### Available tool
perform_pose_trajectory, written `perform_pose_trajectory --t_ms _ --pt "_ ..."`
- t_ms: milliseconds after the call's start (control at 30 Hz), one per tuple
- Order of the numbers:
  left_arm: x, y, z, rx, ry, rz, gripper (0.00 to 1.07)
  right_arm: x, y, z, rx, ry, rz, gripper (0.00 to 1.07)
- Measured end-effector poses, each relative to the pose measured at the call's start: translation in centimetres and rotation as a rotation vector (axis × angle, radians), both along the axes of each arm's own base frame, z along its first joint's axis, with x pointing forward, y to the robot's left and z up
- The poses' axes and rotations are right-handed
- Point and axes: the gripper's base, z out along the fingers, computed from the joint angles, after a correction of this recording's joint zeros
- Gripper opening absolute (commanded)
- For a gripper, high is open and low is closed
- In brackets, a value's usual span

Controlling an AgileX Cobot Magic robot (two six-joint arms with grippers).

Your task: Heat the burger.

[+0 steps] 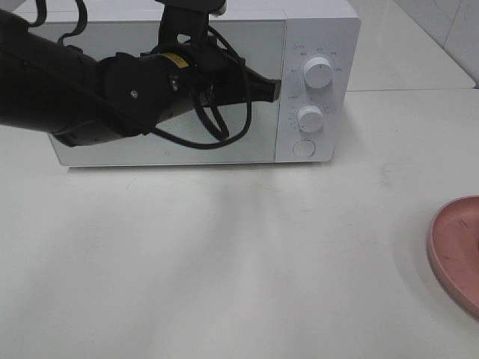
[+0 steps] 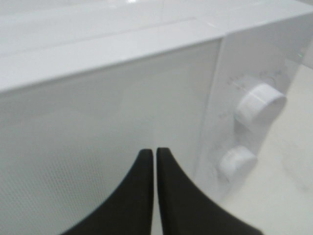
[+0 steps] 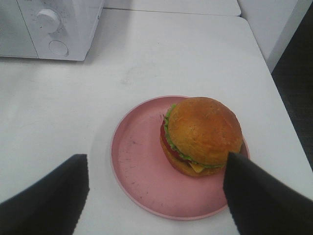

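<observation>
The burger (image 3: 201, 135) with its tan-brown bun and green frill sits on the pink plate (image 3: 137, 166), toward one side of it. My right gripper (image 3: 155, 188) hovers above the plate, open, its black fingers (image 3: 46, 200) wide apart with nothing between them. The white microwave (image 1: 150, 153) stands at the back with its door closed. My left gripper (image 1: 277, 90) is shut and empty, its tip right at the door's right edge, next to the control panel. The left wrist view shows the fingertips (image 2: 146, 166) pressed together in front of the door.
Two round knobs (image 1: 317, 72) (image 1: 310, 117) and a round button (image 1: 303, 148) sit on the microwave's right panel. Only the plate's rim (image 1: 453, 250) shows at the right edge of the high view. A table edge (image 3: 264, 63) runs beside the plate.
</observation>
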Motion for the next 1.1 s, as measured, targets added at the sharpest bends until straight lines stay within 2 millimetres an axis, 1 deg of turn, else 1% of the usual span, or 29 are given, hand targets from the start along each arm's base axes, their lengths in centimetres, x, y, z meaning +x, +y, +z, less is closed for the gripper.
perform_pose_trajectory --t_ms 33,67,100,133,167,200,300,333,367,400,467,567,633,667,700,733,767,800,833,867,900,933,967,1000,1033,1067,1100 --pt "0.0 0.0 0.0 0.000 0.000 0.000 0.12 0.0 0.0 0.0 0.000 0.000 0.000 0.76" --pt "-1.1 0.2 -0.3 0.022 0.046 -0.027 0.34 0.0 0.0 0.0 0.000 0.000 0.000 0.76" --pt "-1.6 0.4 -0.5 0.037 0.080 -0.046 0.49 0.0 0.0 0.0 0.000 0.000 0.000 0.76" --pt "-1.6 0.4 -0.5 0.037 0.080 -0.046 0.49 0.0 0.0 0.0 0.000 0.000 0.000 0.76" --pt "-2.5 0.8 -0.8 0.059 0.144 -0.074 0.78 0.0 0.0 0.0 0.000 0.000 0.000 0.76" --pt "-3.5 1.3 -1.3 0.085 0.215 -0.101 0.99 0.0 0.0 0.0 0.000 0.000 0.000 0.76" --pt "-3.9 1.5 -1.4 0.093 0.243 -0.111 1.02 0.0 0.0 0.0 0.000 0.000 0.000 0.76" --pt "-4.7 1.7 -1.6 0.116 0.310 -0.147 1.00 0.0 0.0 0.0 0.000 0.000 0.000 0.76" --pt "-5.1 1.8 -1.7 0.129 0.348 -0.169 1.00 0.0 0.0 0.0 0.000 0.000 0.000 0.76" --pt "-5.1 1.8 -1.7 0.129 0.348 -0.169 1.00 0.0 0.0 0.0 0.000 0.000 0.000 0.76" --pt "-6.9 2.1 -1.6 0.211 0.480 -0.285 1.00 0.0 0.0 0.0 0.000 0.000 0.000 0.76" --pt "-7.3 2.2 -1.4 0.232 0.499 -0.311 1.00 0.0 0.0 0.0 0.000 0.000 0.000 0.76" --pt "-9.0 3.2 -0.8 0.338 0.599 -0.416 1.00 0.0 0.0 0.0 0.000 0.000 0.000 0.76" --pt "-9.0 3.2 -0.8 0.338 0.599 -0.416 1.00 0.0 0.0 0.0 0.000 0.000 0.000 0.76" --pt "-9.2 3.6 -0.6 0.357 0.632 -0.430 1.00 0.0 0.0 0.0 0.000 0.000 0.000 0.76" --pt "-9.4 4.6 -0.2 0.370 0.704 -0.431 1.00 0.0 0.0 0.0 0.000 0.000 0.000 0.76" --pt "-9.4 4.6 -0.2 0.370 0.704 -0.431 1.00 0.0 0.0 0.0 0.000 0.000 0.000 0.76" --pt "-9.4 5.3 0.1 0.368 0.741 -0.422 1.00 0.0 0.0 0.0 0.000 0.000 0.000 0.76" --pt "-9.1 6.8 0.6 0.361 0.806 -0.394 1.00 0.0 0.0 0.0 0.000 0.000 0.000 0.76" --pt "-9.1 6.8 0.6 0.361 0.806 -0.394 1.00 0.0 0.0 0.0 0.000 0.000 0.000 0.76" --pt "-8.7 8.5 1.1 0.342 0.872 -0.352 1.00 0.0 0.0 0.0 0.000 0.000 0.000 0.76" --pt "-8.7 8.5 1.1 0.342 0.872 -0.352 1.00 0.0 0.0 0.0 0.000 0.000 0.000 0.76" --pt "-8.5 9.5 1.4 0.333 0.899 -0.331 1.00 0.0 0.0 0.0 0.000 0.000 0.000 0.76" --pt "-8.2 11.2 2.1 0.311 0.944 -0.290 1.00 0.0 0.0 0.0 0.000 0.000 0.000 0.76" --pt "-8.2 11.2 2.1 0.311 0.944 -0.290 1.00 0.0 0.0 0.0 0.000 0.000 0.000 0.76" --pt "-8.1 13.1 3.1 0.284 0.972 -0.251 1.00 0.0 0.0 0.0 0.000 0.000 0.000 0.76" --pt "-8.1 13.1 3.1 0.284 0.972 -0.251 1.00 0.0 0.0 0.0 0.000 0.000 0.000 0.76"
